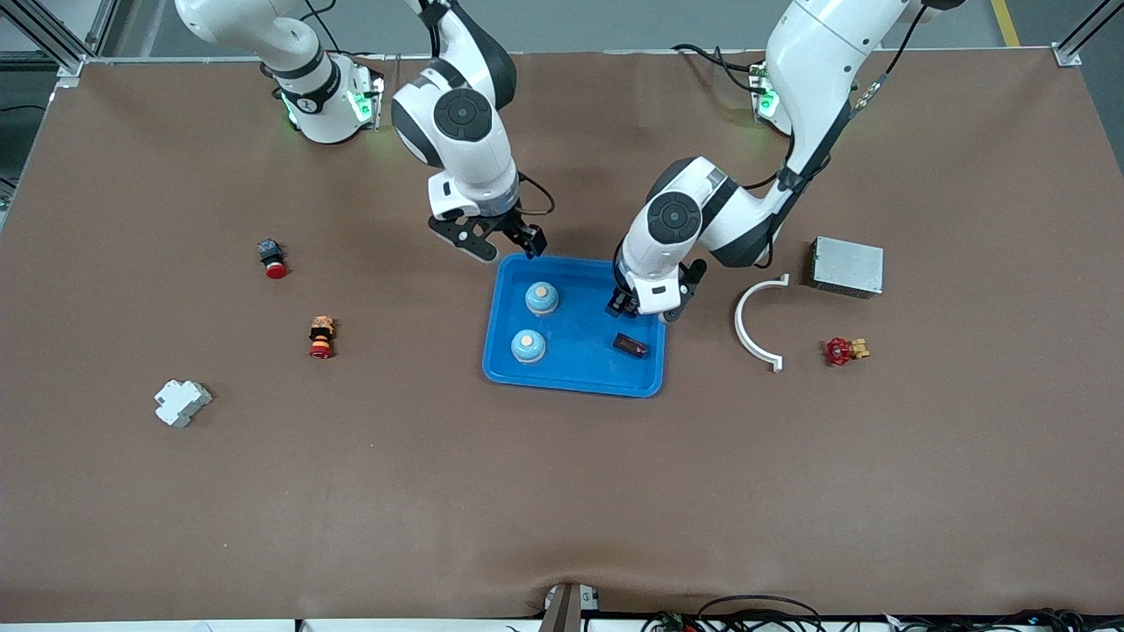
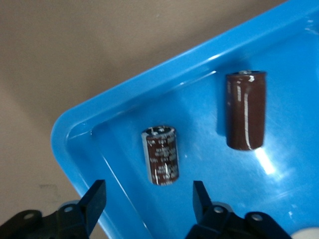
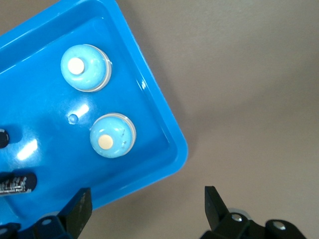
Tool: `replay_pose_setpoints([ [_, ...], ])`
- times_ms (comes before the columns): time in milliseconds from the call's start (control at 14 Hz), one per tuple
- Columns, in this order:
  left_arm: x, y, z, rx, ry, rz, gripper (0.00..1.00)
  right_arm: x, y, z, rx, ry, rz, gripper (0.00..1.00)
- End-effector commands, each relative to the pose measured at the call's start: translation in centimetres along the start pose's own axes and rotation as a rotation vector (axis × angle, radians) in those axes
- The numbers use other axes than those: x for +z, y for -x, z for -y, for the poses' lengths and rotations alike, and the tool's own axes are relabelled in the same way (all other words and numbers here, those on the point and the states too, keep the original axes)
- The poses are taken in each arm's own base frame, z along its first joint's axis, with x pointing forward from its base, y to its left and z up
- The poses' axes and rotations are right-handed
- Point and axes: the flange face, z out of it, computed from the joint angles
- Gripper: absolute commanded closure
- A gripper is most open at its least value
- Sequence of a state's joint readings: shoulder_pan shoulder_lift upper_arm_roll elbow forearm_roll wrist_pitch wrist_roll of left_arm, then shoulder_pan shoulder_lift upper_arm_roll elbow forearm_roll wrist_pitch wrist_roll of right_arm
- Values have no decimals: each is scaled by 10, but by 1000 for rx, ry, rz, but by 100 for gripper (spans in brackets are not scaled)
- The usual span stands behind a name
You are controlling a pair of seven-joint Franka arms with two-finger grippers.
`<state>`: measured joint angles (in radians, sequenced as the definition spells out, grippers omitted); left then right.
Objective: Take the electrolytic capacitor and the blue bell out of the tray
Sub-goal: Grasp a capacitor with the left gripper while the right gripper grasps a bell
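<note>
While the left gripper [image 2: 149, 199] hangs low over the tray's [image 1: 571, 376] corner toward the left arm's end, farthest from the front camera, one electrolytic capacitor [image 2: 161, 155] lies on the tray floor below and ahead of its fingertips — jaws partly open, neither pad touching the body, nothing held

Left wrist view: this capacitor's long axis points away from the gripper, so the fingers close across its narrow width. Judged a good line for a pinch. Its printed, lighter stripe faces up

A second capacitor [image 2: 245, 110], plainer brown, lies farther along the tray floor, near the rim and apart from the first; in the front view it shows uncovered, nearer the front camera. It looks clear of the closing fingers

Edges: the tray rim curves close beside one finger [image 2: 94, 201]. That finger has little room between rim wall and capacitor — likely risk is catching the rim or nudging the tray

Right gripper [image 3: 144, 204] moves over the tray edge at the right arm's end, jaws wide, empty. Two blue bells [image 1: 542, 298] [image 1: 528, 346] sit upright in the tray on that side, well apart from the capacitors

Left arm is clearly the nearer one. Room for a straight lift looks free
</note>
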<state>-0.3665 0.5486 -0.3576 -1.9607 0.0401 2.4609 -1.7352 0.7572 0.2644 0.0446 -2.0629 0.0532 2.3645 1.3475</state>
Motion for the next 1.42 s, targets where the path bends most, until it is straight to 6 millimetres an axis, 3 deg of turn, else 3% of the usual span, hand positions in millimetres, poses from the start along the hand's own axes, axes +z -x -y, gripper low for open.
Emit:
replay_pose_setpoints([
  [0, 12, -2, -5, -17, 13, -12, 33, 16, 5, 14, 33, -17, -27, 0],
  [214, 19, -5, -4, -13, 2, -17, 36, 35, 5, 30, 47, -5, -48, 0],
  [356, 19, -7, -5, -15, 4, -20, 48, 46, 2, 39, 51, 0, -52, 0],
  [570, 12, -8, -8, 16, 21, -49, 100, 63, -5, 49, 59, 9, -53, 0],
  [712, -5, -13, -17, 0, 38, -58, 100, 72, -7, 52, 57, 16, -57, 0],
  [1069, -75, -19, -39, 12, 40, -119, 100, 90, -10, 60, 66, 22, -59, 0],
  [1282, -103, -31, -46, -5, 60, -134, 100, 98, -13, 66, 78, 24, -67, 0],
  [1354, -112, -44, -44, -7, 47, -142, 100, 101, -13, 68, 80, 26, -68, 0],
])
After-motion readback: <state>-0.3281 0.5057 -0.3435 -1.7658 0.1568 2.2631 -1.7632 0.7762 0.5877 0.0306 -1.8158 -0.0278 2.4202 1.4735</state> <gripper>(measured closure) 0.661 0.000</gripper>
